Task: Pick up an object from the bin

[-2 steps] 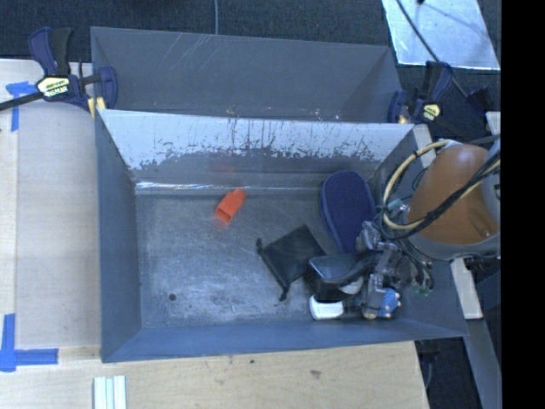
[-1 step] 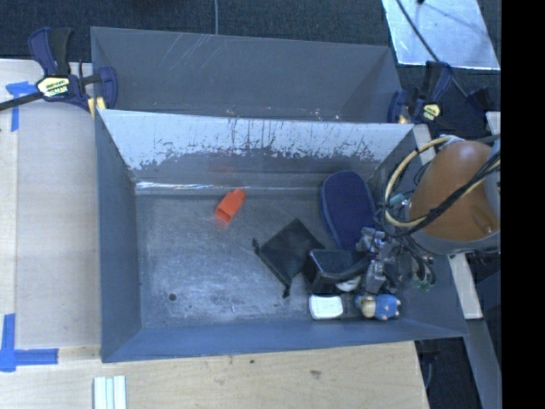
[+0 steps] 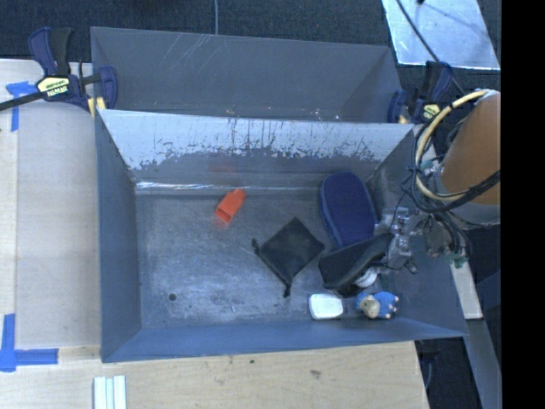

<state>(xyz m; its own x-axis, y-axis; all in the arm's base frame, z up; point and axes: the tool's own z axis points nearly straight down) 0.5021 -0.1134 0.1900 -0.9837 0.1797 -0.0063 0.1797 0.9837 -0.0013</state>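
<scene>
My gripper [image 3: 398, 242] is low at the bin's right side, close to the right wall. Just left of it and below lies a black, flat, folded thing [image 3: 347, 262], touching or almost touching the gripper. A dark blue oval case [image 3: 346, 208] leans just above that. Under the gripper's left side sit a small white rounded block [image 3: 325, 306] and a little blue and yellow toy [image 3: 377, 304], near the front right corner.
A black square cloth-like piece [image 3: 289, 250] lies mid-bin. A small orange cylinder [image 3: 228, 206] rests further left near the back wall. The arm with its orange cover and cables hangs over the bin's right rim.
</scene>
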